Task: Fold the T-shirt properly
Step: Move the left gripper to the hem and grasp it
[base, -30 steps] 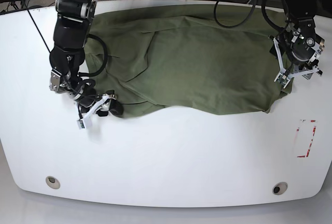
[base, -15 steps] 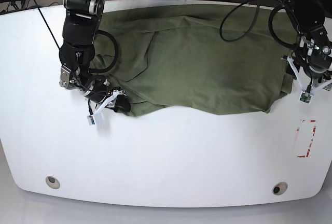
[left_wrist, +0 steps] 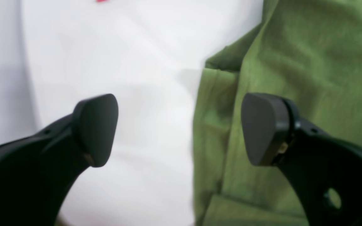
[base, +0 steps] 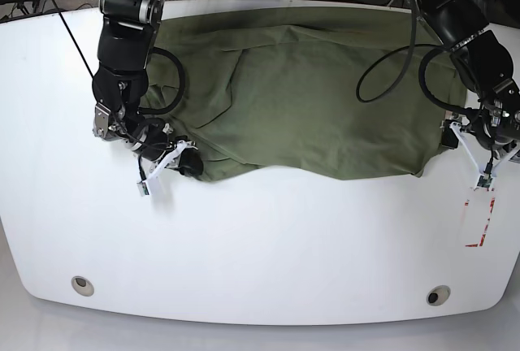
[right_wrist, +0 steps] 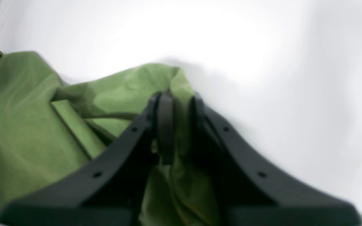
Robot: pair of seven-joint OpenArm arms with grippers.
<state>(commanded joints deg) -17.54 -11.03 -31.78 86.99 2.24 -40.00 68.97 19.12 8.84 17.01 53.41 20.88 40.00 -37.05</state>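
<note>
Lying across the far half of the white table (base: 268, 253) in the base view, the T-shirt (base: 309, 107) spreads as a wide olive-green sheet, matte and soft, with a long rolled band along its far side and loose diagonal folds near the right gripper (base: 195, 169). Its near edge bows in an uneven curve. Both black arms cover parts of the cloth, and a thin dark cable (base: 390, 83) loops over it beside the left arm. Red markings (base: 479, 217) sit on the smooth tabletop near the left gripper (base: 467, 149).

In the left wrist view, the left gripper's rounded dark fingers are spread wide and grasp nothing: one is over bare white surface, the other over the cloth. A narrow strip of fabric shows along the shirt's edge, bent at a corner, with another layer crossing at the bottom. The foreground is blurred, and the cloth runs out of frame.

In the right wrist view, the right gripper's ribbed, dark fingers pinch a raised, rounded fold of the fabric. Creased layers lie alongside; the lower folds are shadowed and partly hidden behind the fingers.
</note>
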